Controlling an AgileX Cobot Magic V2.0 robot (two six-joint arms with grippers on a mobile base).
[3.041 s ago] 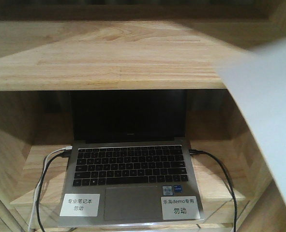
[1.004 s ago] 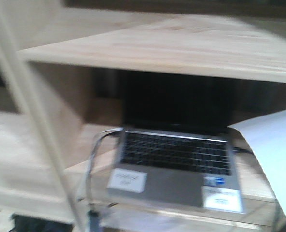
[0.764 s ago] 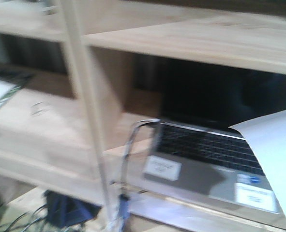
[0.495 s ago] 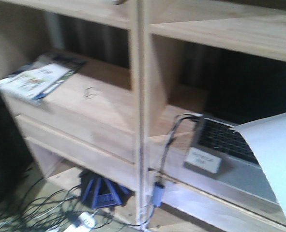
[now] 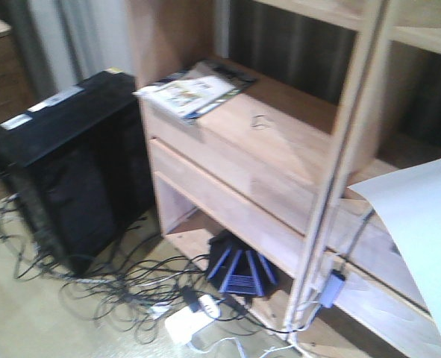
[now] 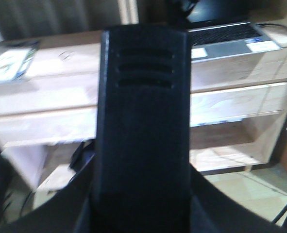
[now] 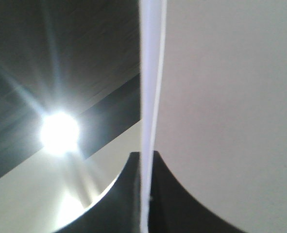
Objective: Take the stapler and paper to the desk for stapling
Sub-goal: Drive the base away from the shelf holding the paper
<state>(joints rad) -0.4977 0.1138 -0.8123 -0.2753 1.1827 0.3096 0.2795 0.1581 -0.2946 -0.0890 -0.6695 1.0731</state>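
Note:
The stapler fills the middle of the left wrist view as a tall black body with three slots near its top. My left gripper is shut on it, a dark finger on either side. The paper, a blank white sheet, hangs at the right edge of the front view. From the right wrist camera the paper appears edge-on, and my right gripper is shut on its lower edge. The desk is partly in view at the left edge of the front view.
A pale wooden shelf unit stands ahead with a magazine on it. A black computer tower sits on the floor to its left, amid tangled cables. A laptop rests on the shelf.
The front view has swung left along the shelf unit: the laptop slid out to the right, and the computer tower and floor cables came in. The paper stays at the right edge.

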